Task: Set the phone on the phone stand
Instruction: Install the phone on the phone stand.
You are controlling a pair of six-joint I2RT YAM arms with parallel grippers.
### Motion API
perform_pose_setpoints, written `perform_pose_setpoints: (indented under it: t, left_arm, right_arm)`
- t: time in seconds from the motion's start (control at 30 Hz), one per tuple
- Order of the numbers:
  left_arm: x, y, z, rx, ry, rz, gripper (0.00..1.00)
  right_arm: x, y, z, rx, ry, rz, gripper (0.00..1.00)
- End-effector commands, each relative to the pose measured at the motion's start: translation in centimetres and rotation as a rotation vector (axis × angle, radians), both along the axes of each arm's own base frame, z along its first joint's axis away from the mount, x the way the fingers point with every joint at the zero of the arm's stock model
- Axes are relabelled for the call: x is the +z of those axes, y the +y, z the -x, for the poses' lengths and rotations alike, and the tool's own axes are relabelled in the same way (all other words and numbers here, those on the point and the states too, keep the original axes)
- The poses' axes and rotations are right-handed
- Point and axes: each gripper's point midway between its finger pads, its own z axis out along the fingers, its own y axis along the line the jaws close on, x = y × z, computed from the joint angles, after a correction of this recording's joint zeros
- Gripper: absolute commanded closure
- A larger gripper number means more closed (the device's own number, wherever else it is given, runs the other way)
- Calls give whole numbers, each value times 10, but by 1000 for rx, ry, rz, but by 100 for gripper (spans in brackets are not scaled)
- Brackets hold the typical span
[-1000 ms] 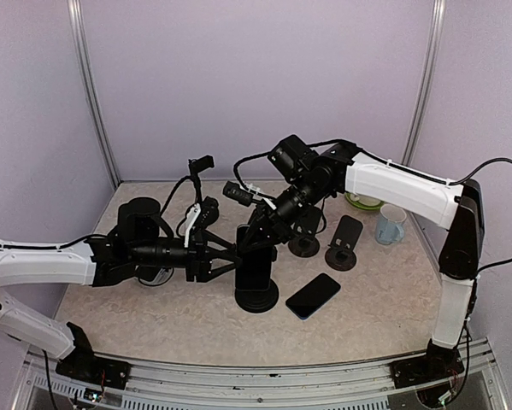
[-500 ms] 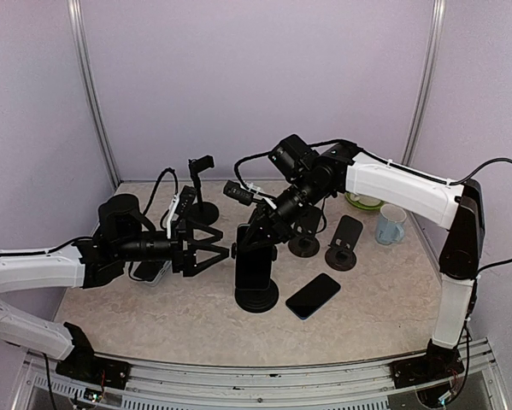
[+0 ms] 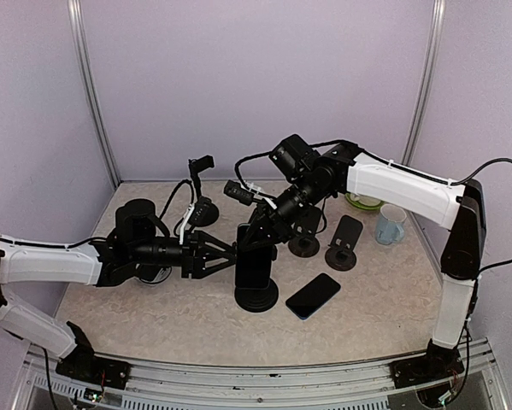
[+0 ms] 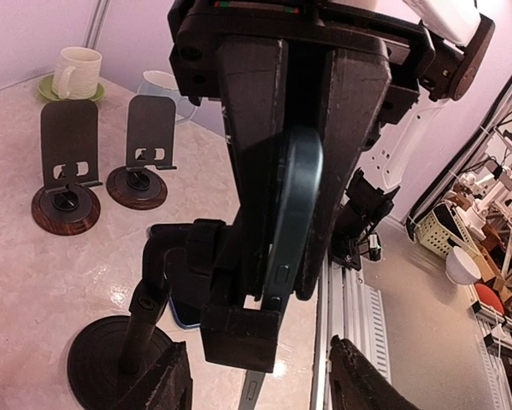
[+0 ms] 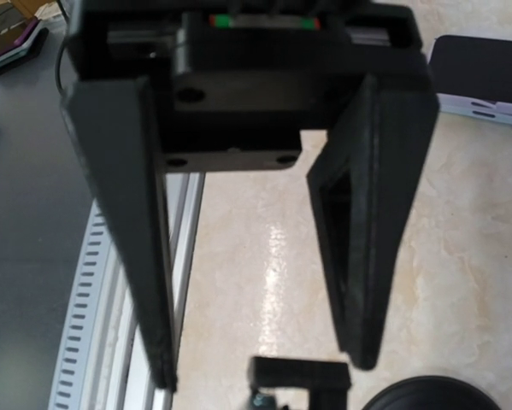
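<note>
The phone (image 3: pixel 254 260), dark with a teal edge (image 4: pixel 294 213), stands upright over the black phone stand (image 3: pixel 257 299), whose round base (image 4: pixel 110 359) and clamp block (image 4: pixel 238 329) show in the left wrist view. My right gripper (image 3: pixel 262 235) comes down from above and is shut on the phone's upper part, one finger on each face (image 4: pixel 298 290). My left gripper (image 3: pixel 230 256) points at the phone from the left, open, its tips (image 4: pixel 257 376) well apart with the phone's lower end between them untouched. In the right wrist view the left gripper's fingers (image 5: pixel 371 222) stand apart over bare table.
A second phone (image 3: pixel 313 295) lies flat right of the stand. Two plate stands (image 3: pixel 304 237) (image 3: pixel 345 243) are behind it, then a light-blue mug (image 3: pixel 391 224) and a mug on a green saucer (image 3: pixel 362 202). A black stand (image 3: pixel 202 184) is at the back. The front rail (image 4: pixel 350 307) is close.
The left gripper drew back to the left and opened wide, then came back right to the phone with its jaws narrower. The right gripper and phone have not moved.
</note>
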Motion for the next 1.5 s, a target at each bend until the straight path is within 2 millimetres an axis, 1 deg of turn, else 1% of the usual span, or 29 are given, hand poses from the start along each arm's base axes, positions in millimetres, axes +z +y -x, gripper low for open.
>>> perform_pose_setpoints:
  t: [0.0, 0.2, 0.37, 0.43, 0.5, 0.7, 0.8, 0.93, 1.07, 1.2, 1.33, 1.47]
  left_arm:
    - [22, -6, -3, -34, -57, 54, 50]
    - [23, -6, -6, -40, -57, 59, 67]
    - [23, -7, -6, -49, -58, 64, 86]
    - [24, -6, -6, -49, -61, 67, 92]
    - [25, -6, -5, -50, -68, 73, 99]
    - [33, 0, -4, -39, -89, 97, 100]
    - [36, 3, 0, -39, -102, 106, 100]
    - [42, 9, 4, -31, -130, 118, 100]
    - [44, 13, 8, -30, -140, 121, 100]
    - [42, 15, 7, -13, -147, 118, 100]
    - [41, 18, 5, 13, -152, 117, 100]
    - [45, 21, 7, 21, -161, 127, 100]
  right_arm:
    - [-76, -40, -24, -140, 34, 303, 100]
    - [-76, -40, -24, -137, 32, 302, 100]
    - [-78, -41, -24, -138, 33, 309, 100]
    - [-78, -41, -24, -138, 33, 309, 100]
    - [-78, -41, -24, -139, 33, 310, 100]
    - [-82, -44, -26, -153, 34, 328, 100]
    - [-88, -49, -30, -173, 47, 345, 100]
    - [-90, -55, -36, -202, 55, 356, 100]
    - [-92, -57, -38, -216, 60, 367, 100]
    - [-97, -60, -39, -223, 66, 393, 100]
    - [-97, -62, -38, -233, 63, 402, 100]
    - [-103, -66, -42, -260, 52, 437, 100]
